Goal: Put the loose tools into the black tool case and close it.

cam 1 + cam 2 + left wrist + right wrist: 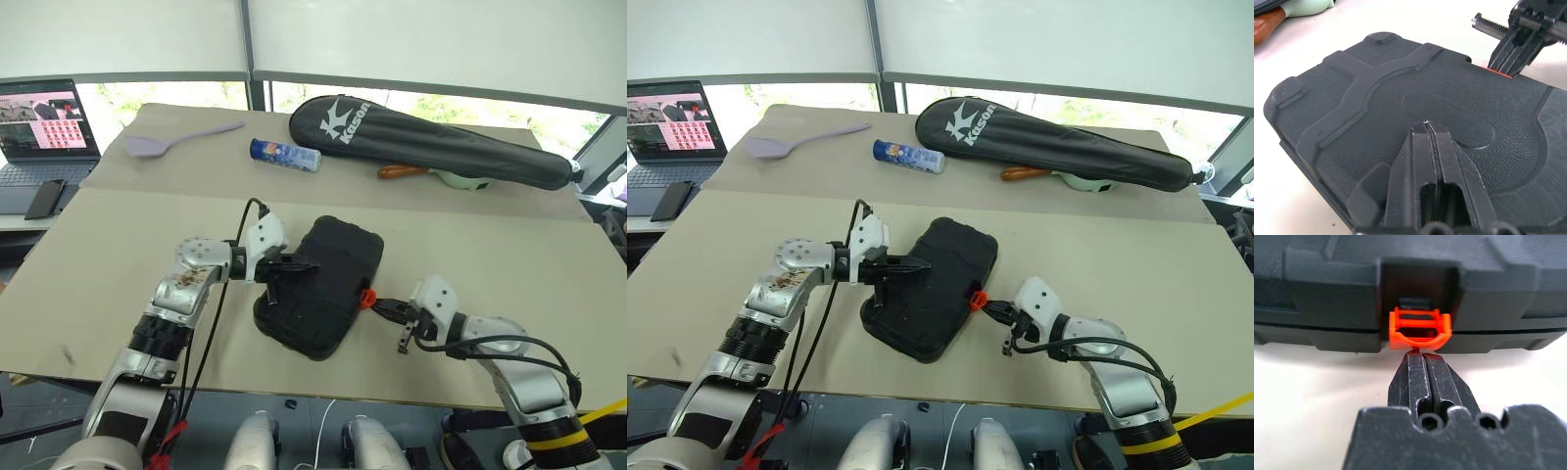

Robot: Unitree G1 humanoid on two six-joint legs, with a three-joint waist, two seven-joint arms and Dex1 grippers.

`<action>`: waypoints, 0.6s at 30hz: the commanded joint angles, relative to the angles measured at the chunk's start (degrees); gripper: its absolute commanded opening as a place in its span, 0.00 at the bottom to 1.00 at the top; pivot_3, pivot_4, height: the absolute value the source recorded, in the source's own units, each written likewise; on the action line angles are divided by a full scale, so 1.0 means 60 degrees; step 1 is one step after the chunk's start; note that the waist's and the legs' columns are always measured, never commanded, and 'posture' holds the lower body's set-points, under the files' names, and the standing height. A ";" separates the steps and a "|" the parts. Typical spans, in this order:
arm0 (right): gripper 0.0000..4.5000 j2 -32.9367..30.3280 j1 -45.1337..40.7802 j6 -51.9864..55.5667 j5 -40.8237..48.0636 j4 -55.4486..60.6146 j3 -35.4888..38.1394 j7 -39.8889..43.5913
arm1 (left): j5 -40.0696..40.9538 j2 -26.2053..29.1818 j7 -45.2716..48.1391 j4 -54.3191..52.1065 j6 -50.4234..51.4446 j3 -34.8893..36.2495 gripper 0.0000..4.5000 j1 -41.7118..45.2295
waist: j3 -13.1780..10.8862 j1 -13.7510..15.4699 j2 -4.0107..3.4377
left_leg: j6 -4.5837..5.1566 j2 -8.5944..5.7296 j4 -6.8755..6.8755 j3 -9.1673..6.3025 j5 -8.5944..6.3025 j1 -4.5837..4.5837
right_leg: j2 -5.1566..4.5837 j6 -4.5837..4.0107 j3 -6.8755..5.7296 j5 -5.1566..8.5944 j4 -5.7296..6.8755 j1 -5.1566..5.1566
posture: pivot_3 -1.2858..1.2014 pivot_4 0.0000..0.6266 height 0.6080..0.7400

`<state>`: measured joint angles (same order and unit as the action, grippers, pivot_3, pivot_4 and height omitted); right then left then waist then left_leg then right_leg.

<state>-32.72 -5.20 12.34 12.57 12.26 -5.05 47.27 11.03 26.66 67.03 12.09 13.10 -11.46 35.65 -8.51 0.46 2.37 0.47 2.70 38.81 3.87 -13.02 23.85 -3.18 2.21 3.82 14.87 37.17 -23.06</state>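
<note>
Tool case closed at mid-surface, both end effectors shut and empty.

The black tool case is seen lying lid-down-shut on the surface. The left end effector, fingers pressed together, is rested on its lid. The right end effector, likewise closed, is placed at the orange latch.

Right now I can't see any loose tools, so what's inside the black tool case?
Its contents are hidden: the black tool case lies shut, lid down, orange latch at its edge. The left gripper rests on the lid.
</note>
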 commanded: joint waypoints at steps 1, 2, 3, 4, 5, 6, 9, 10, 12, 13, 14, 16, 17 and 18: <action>0.00 0.0124 -0.0236 -0.0310 0.0511 0.0891 0.0295 0.0090 | -0.0211 -0.0190 0.0035 0.0166 0.0130 -0.0470 0.00 -0.0113 | 0.0000 -0.0002 0.0000 | 0.0000 0.0000 0.0000 0.0000 0.0000 0.0000 | 0.0000 0.0000 0.0000 0.0000 0.0000 0.0000 | 0.52 0.24 1.00; 0.00 0.0117 -0.0227 -0.0307 0.0511 0.0896 0.0297 0.0121 | -0.0254 -0.0213 0.0056 0.0185 0.0111 -0.0524 0.00 -0.0109 | 0.0000 0.0000 0.0000 | 0.0000 0.0000 0.0000 0.0001 0.0000 0.0000 | 0.0000 0.0000 0.0000 0.0000 0.0000 0.0000 | 0.52 0.24 1.00; 0.00 0.0114 -0.0222 -0.0300 0.0515 0.0903 0.0302 0.0141 | -0.0291 -0.0230 0.0069 0.0198 0.0106 -0.0572 0.00 -0.0108 | 0.0000 0.0001 -0.0001 | 0.0000 0.0000 0.0000 0.0000 0.0000 0.0000 | 0.0000 0.0000 0.0000 0.0000 0.0000 0.0000 | 0.52 0.24 1.00; 0.00 0.0114 -0.0226 -0.0273 0.0547 0.0919 0.0310 0.0172 | -0.0329 -0.0257 0.0069 0.0228 0.0113 -0.0617 0.00 -0.0101 | 0.0001 0.0002 -0.0001 | 0.0000 -0.0001 0.0001 0.0001 0.0000 0.0000 | 0.0000 0.0000 0.0000 0.0000 0.0000 0.0001 | 0.52 0.24 1.00; 0.00 0.0118 -0.0230 -0.0253 0.0569 0.0929 0.0318 0.0194 | -0.0355 -0.0275 0.0069 0.0248 0.0119 -0.0642 0.00 -0.0097 | 0.0001 0.0004 -0.0001 | 0.0000 -0.0001 0.0001 0.0001 0.0000 -0.0001 | 0.0000 0.0000 0.0000 0.0000 0.0000 0.0001 | 0.52 0.24 1.00; 0.00 0.0118 -0.0228 -0.0208 0.0617 0.0967 0.0338 0.0217 | -0.0382 -0.0290 0.0076 0.0257 0.0137 -0.0681 0.00 -0.0096 | 0.0003 0.0006 -0.0004 | 0.0000 -0.0001 0.0001 0.0000 0.0000 -0.0001 | 0.0000 0.0000 0.0000 0.0000 0.0000 0.0002 | 0.52 0.24 1.00; 0.00 0.0115 -0.0192 0.0047 0.0859 0.1140 0.0366 0.0366 | -0.0483 -0.0384 0.0048 0.0324 0.0145 -0.0804 0.00 -0.0100 | 0.0011 0.0009 -0.0017 | 0.0000 -0.0001 0.0001 0.0000 0.0000 -0.0006 | 0.0000 0.0000 0.0000 0.0000 0.0000 0.0008 | 0.52 0.24 1.00; 0.00 0.0128 -0.0182 0.0119 0.0917 0.1181 0.0343 0.0396 | -0.0525 -0.0427 0.0030 0.0367 0.0145 -0.0837 0.00 -0.0100 | 0.0012 0.0010 -0.0017 | 0.0000 -0.0001 0.0000 -0.0001 0.0000 -0.0014 | 0.0000 0.0000 0.0000 0.0000 -0.0001 0.0018 | 0.52 0.24 1.00; 0.00 0.0164 -0.0185 0.0198 0.0901 0.1197 0.0283 0.0388 | -0.0594 -0.0495 0.0027 0.0422 0.0148 -0.0858 0.00 -0.0098 | 0.0014 0.0010 -0.0020 | 0.0000 -0.0001 0.0001 -0.0002 0.0000 -0.0031 | 0.0000 0.0001 -0.0002 0.0001 -0.0002 0.0036 | 0.52 0.24 1.00; 0.00 0.0202 -0.0194 0.0214 0.0833 0.1146 0.0200 0.0371 | -0.0627 -0.0538 0.0019 0.0446 0.0158 -0.0877 0.00 -0.0102 | 0.0014 0.0010 -0.0020 | 0.0000 -0.0001 0.0000 -0.0001 0.0000 -0.0050 | 0.0000 0.0001 -0.0002 0.0001 -0.0003 0.0055 | 0.52 0.24 1.00; 0.00 0.0242 -0.0206 0.0271 0.0764 0.1064 0.0121 0.0317 | -0.0659 -0.0577 0.0015 0.0473 0.0169 -0.0903 0.00 -0.0103 | 0.0016 0.0016 -0.0024 | 0.0000 -0.0001 -0.0003 -0.0001 0.0000 -0.0081 | 0.0000 0.0001 -0.0002 0.0002 -0.0007 0.0085 | 0.52 0.24 1.00; 0.00 0.0287 -0.0252 0.0358 0.0516 0.0807 -0.0026 0.0161 | -0.0716 -0.0646 0.0019 0.0524 0.0176 -0.0933 0.00 -0.0104 | 0.0021 0.0058 -0.0030 | 0.0000 -0.0001 -0.0004 -0.0008 -0.0001 -0.0112 | -0.0002 0.0002 -0.0012 0.0005 -0.0015 0.0125 | 0.52 0.24 1.00; 0.00 0.0226 -0.0254 0.0360 0.0409 0.0772 -0.0085 0.0182 | -0.0739 -0.0664 0.0028 0.0516 0.0186 -0.0929 0.00 -0.0116 | 0.0024 0.0060 -0.0029 | 0.0000 -0.0007 -0.0003 -0.0012 -0.0001 -0.0108 | -0.0007 0.0003 -0.0016 0.0006 -0.0018 0.0127 | 0.52 0.24 1.00; 0.00 0.0175 -0.0251 0.0337 0.0353 0.0775 -0.0099 0.0194 | -0.0751 -0.0671 0.0036 0.0506 0.0195 -0.0925 0.00 -0.0125 | 0.0028 0.0055 -0.0029 | 0.0000 -0.0012 -0.0002 -0.0011 -0.0001 -0.0110 | -0.0014 0.0006 -0.0015 0.0006 -0.0020 0.0130 | 0.52 0.24 1.00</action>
<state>-31.16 -6.07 14.22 15.32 16.42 -4.85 48.40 8.25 24.06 66.79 13.36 13.01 -12.47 36.27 -8.34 0.79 2.20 0.49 2.62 38.80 3.82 -13.04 23.18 -3.28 2.25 3.73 14.91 37.03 -22.26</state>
